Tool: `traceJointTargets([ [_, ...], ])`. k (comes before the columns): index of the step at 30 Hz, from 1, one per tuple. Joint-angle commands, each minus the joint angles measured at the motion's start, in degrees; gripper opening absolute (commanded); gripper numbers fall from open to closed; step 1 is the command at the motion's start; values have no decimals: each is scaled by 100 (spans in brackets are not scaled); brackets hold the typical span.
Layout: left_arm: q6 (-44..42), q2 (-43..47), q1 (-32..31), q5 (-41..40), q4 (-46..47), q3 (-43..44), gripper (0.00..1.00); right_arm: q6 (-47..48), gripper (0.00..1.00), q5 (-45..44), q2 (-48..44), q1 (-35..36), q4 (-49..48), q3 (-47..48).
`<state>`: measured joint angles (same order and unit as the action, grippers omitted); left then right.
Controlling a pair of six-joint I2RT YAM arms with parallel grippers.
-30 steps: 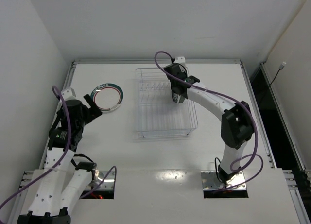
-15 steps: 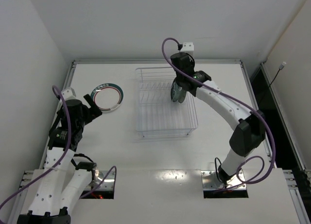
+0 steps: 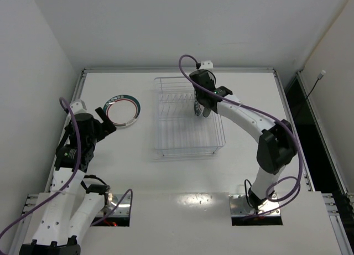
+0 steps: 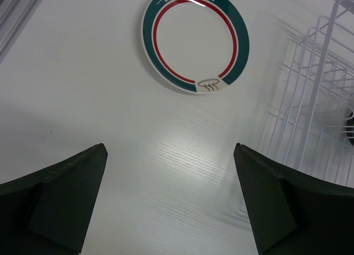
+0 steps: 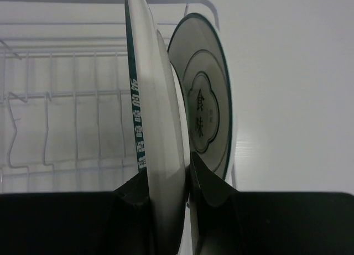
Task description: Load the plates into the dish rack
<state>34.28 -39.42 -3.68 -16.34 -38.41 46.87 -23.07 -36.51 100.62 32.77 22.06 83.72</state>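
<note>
My right gripper is shut on the rim of a white plate with a dark green lettered rim, holding it on edge over the back right part of the clear dish rack. Just right of it, a second plate, white with thin green lines and a centre emblem, stands upright by the rack's right wall. Another green-rimmed plate with a red ring lies flat on the table, also in the left wrist view. My left gripper is open and empty a little short of it.
The rack's white tines are at the right of the left wrist view. A raised table rim runs along the left side, close to the flat plate. White walls enclose the table.
The right gripper with its plate has risen slightly over the rack, and the plate now shows edge-on. The left arm has not moved.
</note>
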Motion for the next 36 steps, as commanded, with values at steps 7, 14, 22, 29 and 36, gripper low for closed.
traceJointTargets([
  [7,-88,-40,-45,-80,168,50,99,-198,0,539,651,-16,25,328],
  [14,-88,-92,-45,-80,168,50,99,-251,16,724,705,-17,131,382],
  [22,-88,-277,-45,-19,220,-2,99,-251,55,655,231,-17,780,1091],
  [29,77,-856,-45,-19,220,-3,99,-409,62,1127,-919,159,1538,1481],
  [36,780,-1490,1244,1666,974,-790,99,-900,63,2858,-2905,212,1353,-343],
])
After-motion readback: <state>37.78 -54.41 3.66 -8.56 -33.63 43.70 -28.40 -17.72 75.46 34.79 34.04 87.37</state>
